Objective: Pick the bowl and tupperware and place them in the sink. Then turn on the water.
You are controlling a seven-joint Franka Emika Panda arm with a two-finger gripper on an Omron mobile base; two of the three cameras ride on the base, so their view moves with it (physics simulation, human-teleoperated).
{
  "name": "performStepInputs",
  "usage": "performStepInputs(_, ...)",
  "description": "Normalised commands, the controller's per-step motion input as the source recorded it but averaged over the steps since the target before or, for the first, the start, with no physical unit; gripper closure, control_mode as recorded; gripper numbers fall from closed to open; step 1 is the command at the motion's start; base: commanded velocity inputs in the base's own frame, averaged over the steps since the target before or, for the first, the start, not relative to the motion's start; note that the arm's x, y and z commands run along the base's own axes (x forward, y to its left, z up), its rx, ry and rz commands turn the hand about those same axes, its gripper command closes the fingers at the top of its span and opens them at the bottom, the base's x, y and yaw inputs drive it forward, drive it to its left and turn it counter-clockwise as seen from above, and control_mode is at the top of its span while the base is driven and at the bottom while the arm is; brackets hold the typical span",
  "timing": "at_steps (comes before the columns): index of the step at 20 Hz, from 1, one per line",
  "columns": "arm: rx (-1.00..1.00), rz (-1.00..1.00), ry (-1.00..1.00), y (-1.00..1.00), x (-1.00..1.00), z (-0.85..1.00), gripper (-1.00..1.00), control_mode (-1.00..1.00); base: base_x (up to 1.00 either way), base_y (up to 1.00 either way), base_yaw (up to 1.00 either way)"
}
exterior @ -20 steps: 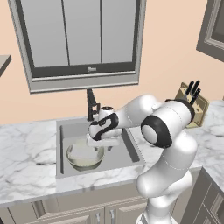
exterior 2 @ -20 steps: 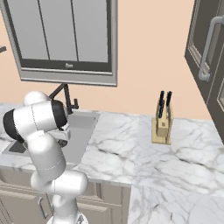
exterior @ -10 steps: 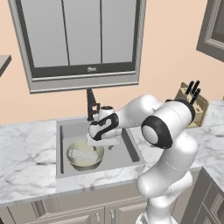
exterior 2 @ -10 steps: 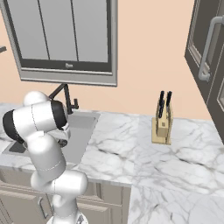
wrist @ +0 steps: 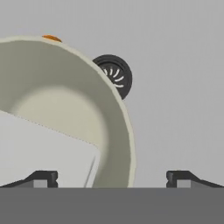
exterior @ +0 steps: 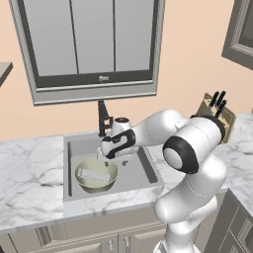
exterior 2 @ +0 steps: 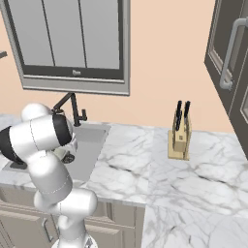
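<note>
We see the white marble worktop (exterior: pixel 29 173) wrapping the sink (exterior: pixel 141 173), whose right half of grey floor lies open around the dark drain (wrist: pixel 114 75). The bowl (exterior: pixel 84 182) sits in the sink's left part, near its front wall, with the tupperware (exterior: pixel 94 174) lying inside it. Our gripper (wrist: pixel 111 177) hovers just above the bowl's rim, jaws spread wide, pinching nothing.
</note>
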Motion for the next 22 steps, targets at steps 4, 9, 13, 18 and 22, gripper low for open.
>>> performStepInputs(4, 0.04, 0.0, -0.2, -0.22, -0.05, 0.28, -1.0, -1.0, 0.0, 0.0, 0.0)
performStepInputs(9, 0.03, 0.01, -0.19, -0.29, 0.0, 0.16, -1.0, -1.0, 0.0, 0.0, 0.0)
performStepInputs(13, 0.0, 0.03, -0.23, -0.22, 0.0, 0.12, -1.0, -1.0, 0.0, 0.0, 0.0)
performStepInputs(18, 0.0, 0.01, -0.21, -0.05, 0.0, 0.2, -1.0, -1.0, 0.0, 0.0, 0.0)
performStepInputs(22, 0.0, 0.0, -0.18, -0.07, 0.0, 0.38, -1.0, -1.0, 0.0, 0.0, 0.0)
